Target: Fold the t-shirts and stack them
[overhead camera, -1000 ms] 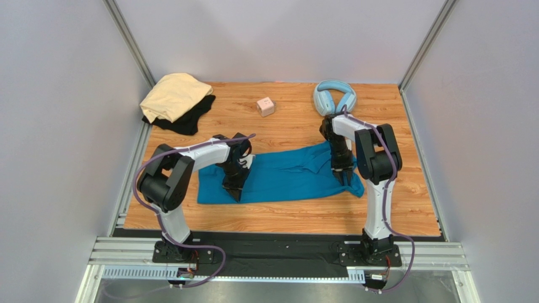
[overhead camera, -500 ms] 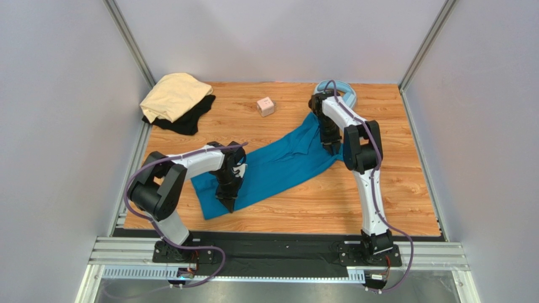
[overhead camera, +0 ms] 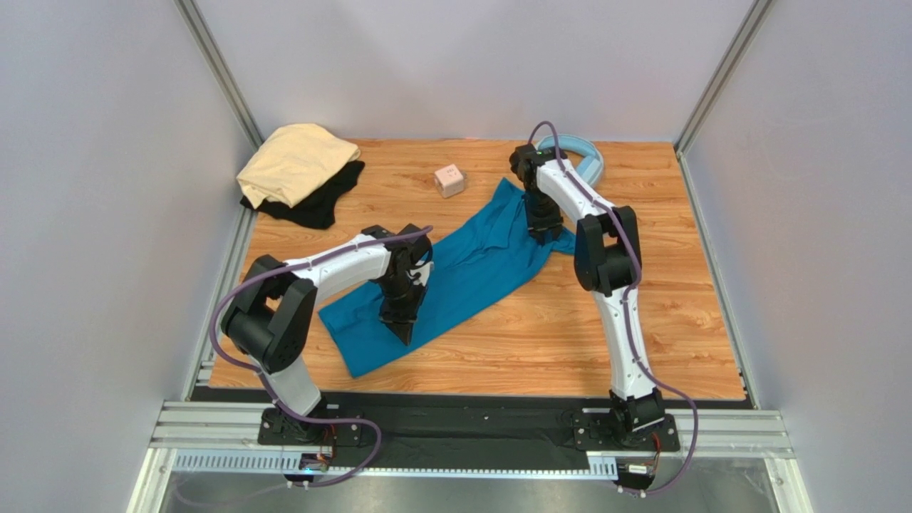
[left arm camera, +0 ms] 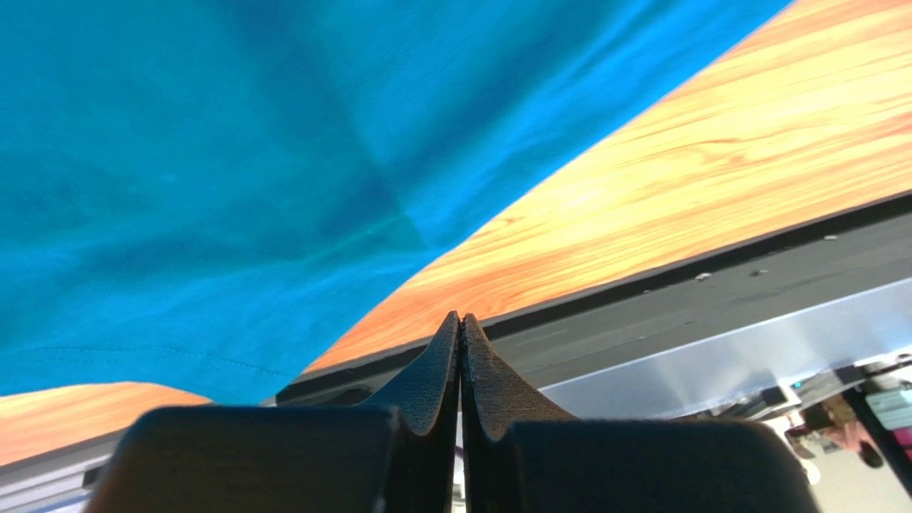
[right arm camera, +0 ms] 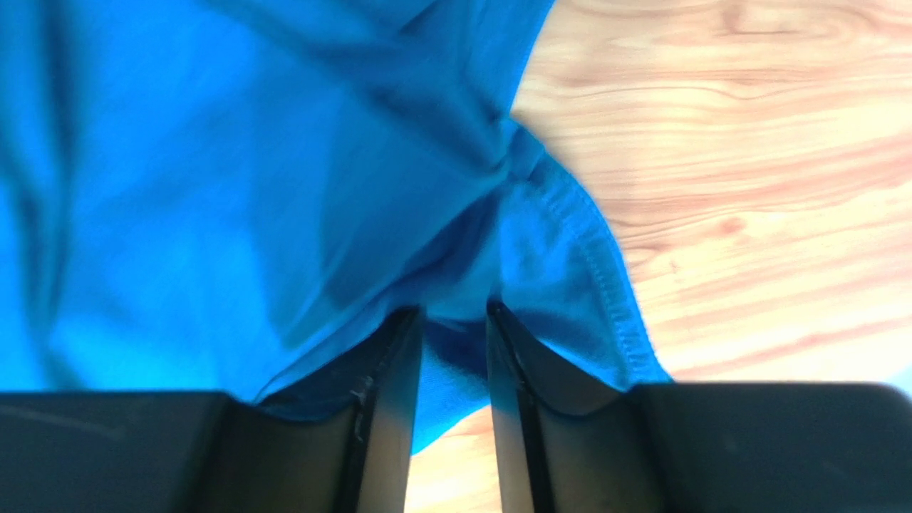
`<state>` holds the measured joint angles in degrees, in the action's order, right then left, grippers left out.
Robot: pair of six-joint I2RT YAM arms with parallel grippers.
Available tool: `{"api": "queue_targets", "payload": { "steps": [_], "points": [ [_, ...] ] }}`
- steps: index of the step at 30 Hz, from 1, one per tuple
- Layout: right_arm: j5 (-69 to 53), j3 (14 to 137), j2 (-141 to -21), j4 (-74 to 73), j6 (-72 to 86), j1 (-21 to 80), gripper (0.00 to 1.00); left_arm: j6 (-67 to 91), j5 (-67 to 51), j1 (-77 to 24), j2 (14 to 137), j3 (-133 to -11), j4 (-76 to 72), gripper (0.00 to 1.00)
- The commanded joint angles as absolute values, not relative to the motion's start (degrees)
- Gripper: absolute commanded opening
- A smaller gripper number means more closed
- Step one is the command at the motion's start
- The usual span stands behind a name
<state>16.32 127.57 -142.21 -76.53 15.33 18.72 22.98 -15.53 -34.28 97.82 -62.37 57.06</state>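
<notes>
Since the teal t-shirt (overhead camera: 471, 267) looks light and limp, lying diagonally across the counter (overhead camera: 642, 310), grip hem corners. Right pincer (overhead camera: 541, 233) narrow, parted over its far edge; left pincer (overhead camera: 405, 327) closed over near end.

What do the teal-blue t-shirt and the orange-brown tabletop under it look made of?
The teal-blue t-shirt: soft matte knit cloth, likely cotton jersey; it creases and has a stitched hem. The orange-brown tabletop: plank-patterned wood grain, slight sheen; solid wood or laminate, cannot tell.
</notes>
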Motion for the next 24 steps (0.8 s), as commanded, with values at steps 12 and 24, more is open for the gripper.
{"api": "queue_targets", "payload": {
  "steps": [12,24],
  "points": [
    [6.8,109.4,-118.7,-61.2,18.2,19.3,0.43,19.3,-5.5,-30.1,100.5,-75.2,60.6,0.28],
    [2.6,110.9,-131.6,-63.5,18.9,20.0,0.42,19.2,-9.1,-29.0,108.9,-72.4,52.8,0.21]
  ]
}}
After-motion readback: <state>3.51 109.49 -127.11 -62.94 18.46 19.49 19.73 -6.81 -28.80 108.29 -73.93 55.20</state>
